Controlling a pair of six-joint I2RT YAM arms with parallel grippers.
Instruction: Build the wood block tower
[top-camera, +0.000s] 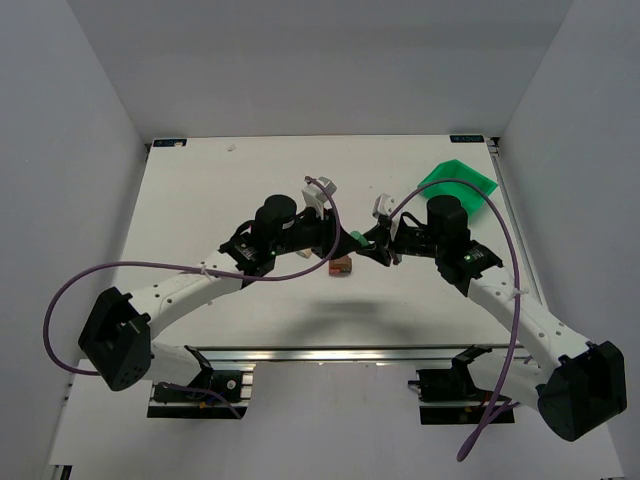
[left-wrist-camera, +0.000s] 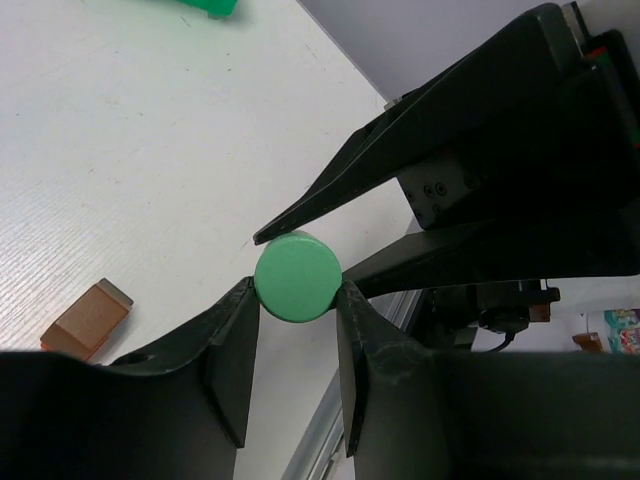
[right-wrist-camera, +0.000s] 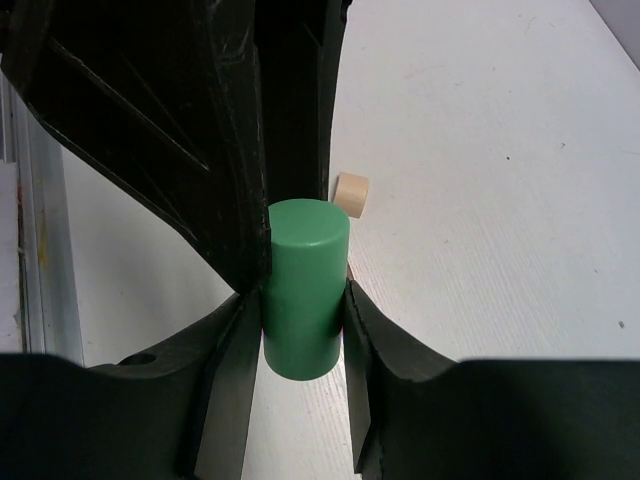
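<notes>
A pale green wooden cylinder (top-camera: 357, 240) is held above the table between both grippers. My left gripper (left-wrist-camera: 297, 290) pinches it near one round end (left-wrist-camera: 297, 277). My right gripper (right-wrist-camera: 305, 300) clamps its side (right-wrist-camera: 305, 290); its fingers (left-wrist-camera: 400, 150) also show in the left wrist view, touching the cylinder. In the top view the left gripper (top-camera: 350, 243) and the right gripper (top-camera: 368, 246) meet tip to tip. A brown wooden block (top-camera: 341, 265) lies on the table just below them and shows in the left wrist view (left-wrist-camera: 86, 320). A small cream block (right-wrist-camera: 351, 193) lies beyond the cylinder. No stack shows.
A bright green plastic bin (top-camera: 457, 180) sits at the back right of the white table (top-camera: 220, 200); its edge shows in the left wrist view (left-wrist-camera: 205, 6). Purple cables loop over both arms. The table's metal front rail (top-camera: 330, 352) runs near the arm bases.
</notes>
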